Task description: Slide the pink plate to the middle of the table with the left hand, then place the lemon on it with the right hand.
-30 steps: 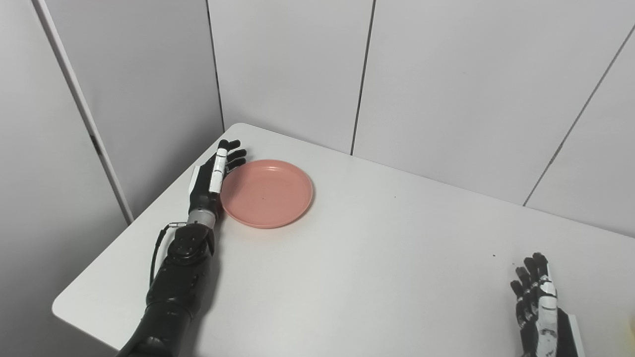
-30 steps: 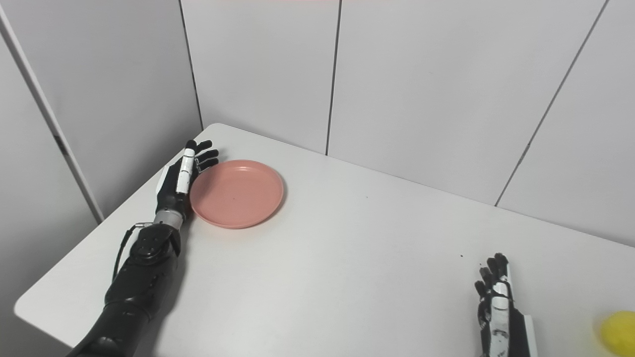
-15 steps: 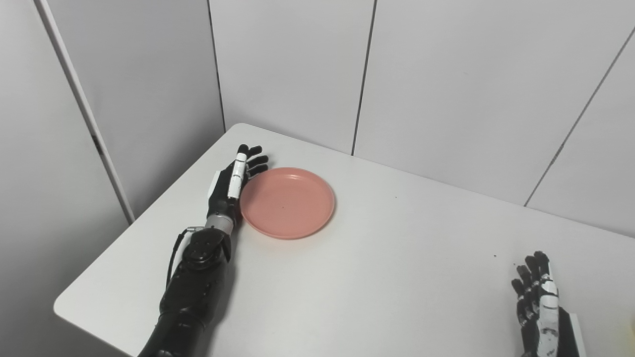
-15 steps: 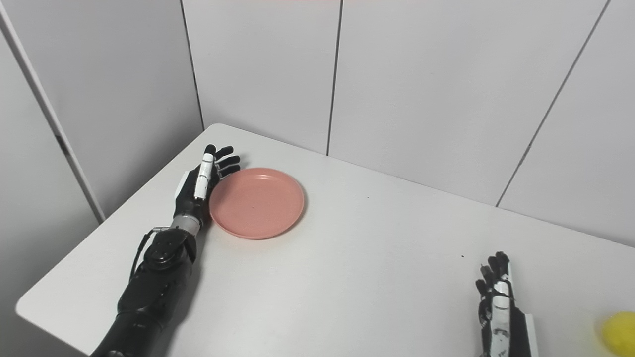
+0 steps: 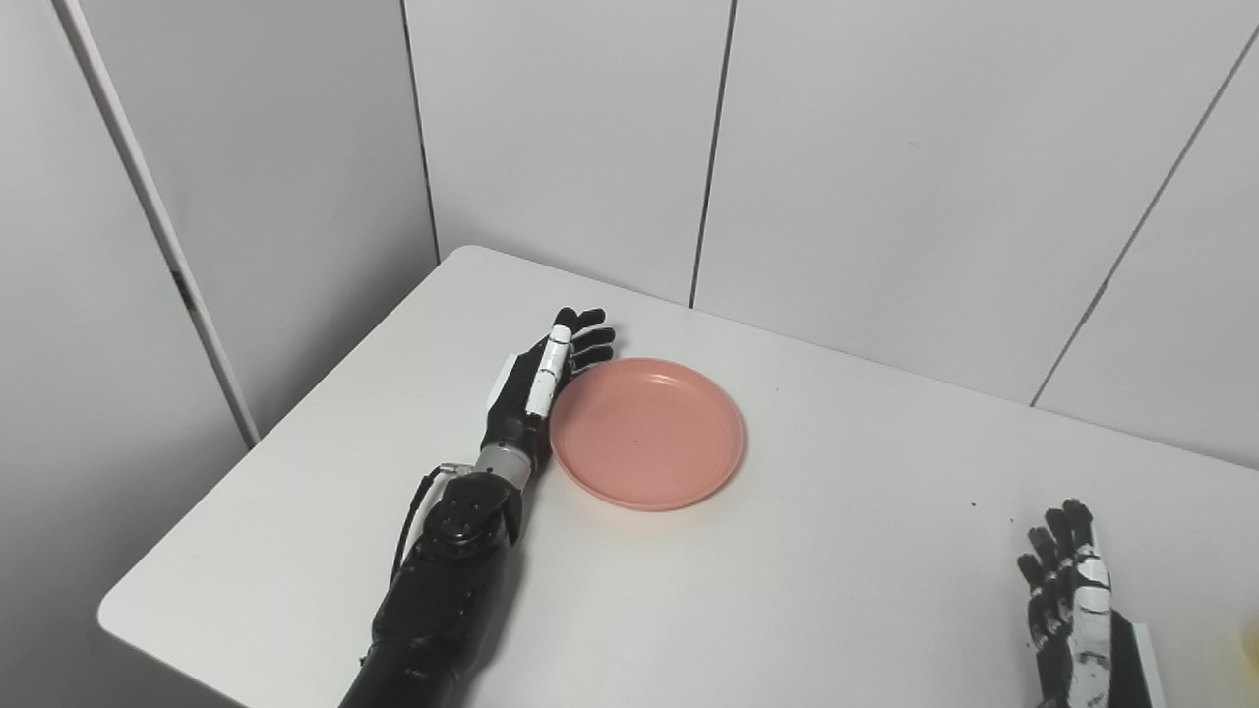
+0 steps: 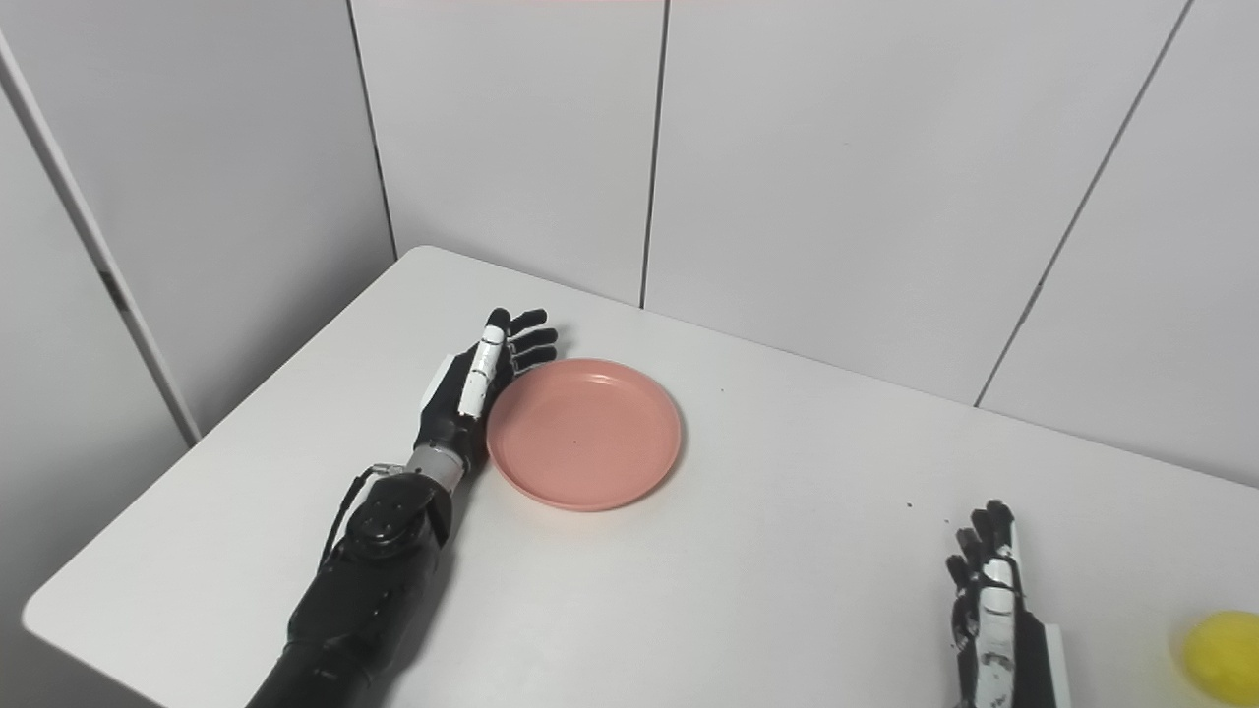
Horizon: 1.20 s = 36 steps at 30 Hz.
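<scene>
The left robot hand (image 5: 536,379) lies flat-edged on the white worktop (image 5: 748,590), its arm coming up from the near left edge. Its fingers (image 5: 588,339) are straight and spread slightly, holding nothing, with the palm side pressed against the left rim of the pink plate (image 5: 646,433). The fingertips reach just past the plate's far-left rim, toward the far left corner of the worktop.

The pink plate sits upright on the worktop, left of the middle and nearer the far edge than the near edge. Nothing lies in it apart from a tiny dark speck near its centre.

Right of the plate the worktop runs bare up to a couple of small dark specks in front of the right robot hand.

The right robot hand (image 6: 993,615) rests right of the middle of the worktop, fingers extended and pointing toward the far edge, held close together but gripping nothing. It is well apart from the plate.

The lemon (image 6: 1220,657) sits on the worktop just beside the right robot hand, on its right, partly cut off by the picture's border. The hand does not touch it.
</scene>
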Motion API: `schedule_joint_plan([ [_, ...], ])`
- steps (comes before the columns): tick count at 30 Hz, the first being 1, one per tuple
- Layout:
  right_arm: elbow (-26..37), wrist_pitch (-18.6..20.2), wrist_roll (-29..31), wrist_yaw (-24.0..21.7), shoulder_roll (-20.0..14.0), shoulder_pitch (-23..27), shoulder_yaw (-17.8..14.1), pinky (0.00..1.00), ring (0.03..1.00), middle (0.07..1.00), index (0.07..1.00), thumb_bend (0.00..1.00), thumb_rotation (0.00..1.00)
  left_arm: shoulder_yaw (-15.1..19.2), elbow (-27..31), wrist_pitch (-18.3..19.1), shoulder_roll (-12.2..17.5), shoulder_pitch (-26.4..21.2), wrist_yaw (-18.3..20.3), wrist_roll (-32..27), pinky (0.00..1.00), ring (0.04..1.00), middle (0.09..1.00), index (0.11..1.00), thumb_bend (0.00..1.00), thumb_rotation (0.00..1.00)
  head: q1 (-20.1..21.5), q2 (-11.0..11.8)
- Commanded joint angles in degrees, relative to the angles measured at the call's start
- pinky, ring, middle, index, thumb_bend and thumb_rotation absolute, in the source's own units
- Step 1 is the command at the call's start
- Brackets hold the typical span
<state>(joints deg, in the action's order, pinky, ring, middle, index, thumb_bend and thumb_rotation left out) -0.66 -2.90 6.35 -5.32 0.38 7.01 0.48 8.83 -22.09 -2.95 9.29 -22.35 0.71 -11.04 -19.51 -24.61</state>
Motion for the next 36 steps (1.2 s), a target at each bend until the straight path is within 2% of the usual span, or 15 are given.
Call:
schedule_joint_plan([
  [1,-0.34,-2.46,0.28,0.0,-0.05,1.92,-0.35,1.0,1.0,1.0,1.0,0.69,1.0,-1.17,0.44,1.14,-0.87,-0.35,0.86,0.65,0.78,0.796,0.791,0.777,0.67,1.0,0.96,-0.29],
  [8,-2.65,-5.06,-0.2,0.66,1.06,2.67,-0.53,1.0,1.0,1.0,1.0,0.72,1.0,-1.83,0.8,2.23,-1.59,-0.17,0.97,1.01,0.77,0.794,0.789,0.775,0.66,1.0,6.27,-1.92],
  [14,-2.35,-4.66,-1.74,2.62,2.78,2.78,0.06,1.0,1.0,1.0,0.992,0.72,1.0,-2.11,2.49,3.97,-1.97,0.58,1.51,0.7,0.78,0.804,0.798,0.785,0.64,1.0,11.06,-3.36],
  [15,-2.1,-4.16,-2.06,2.98,3.16,2.85,0.21,1.0,1.0,1.0,0.991,0.72,1.0,-2.18,2.64,4.23,-1.94,0.63,1.85,0.44,0.78,0.805,0.799,0.786,0.64,1.0,12.51,-3.89],
  [23,-0.48,-1.22,-3.59,4.1,4.61,3.12,1.72,1.0,1.0,1.0,1.0,0.8,1.0,-2.7,3.55,5.72,-2.21,0.76,2.92,-0.38,0.8,0.819,0.806,0.792,0.67,1.0,16.45,-5.31],
  [29,-0.59,-1.58,-4.21,5.03,5.97,3.88,2.4,1.0,1.0,1.0,1.0,0.77,1.0,-3.14,5.08,6.82,-2.02,1.2,3.92,-0.73,0.82,0.83,0.822,0.803,0.66,1.0,21.4,-6.7],
  [36,-0.46,1.43,-5.3,5.16,6.78,4.83,3.75,1.0,1.0,1.0,1.0,0.78,1.0,-3.56,4.62,6.76,-2.05,1.36,5.19,-0.97,0.82,0.833,0.822,0.799,0.63,1.0,25.8,-7.35],
])
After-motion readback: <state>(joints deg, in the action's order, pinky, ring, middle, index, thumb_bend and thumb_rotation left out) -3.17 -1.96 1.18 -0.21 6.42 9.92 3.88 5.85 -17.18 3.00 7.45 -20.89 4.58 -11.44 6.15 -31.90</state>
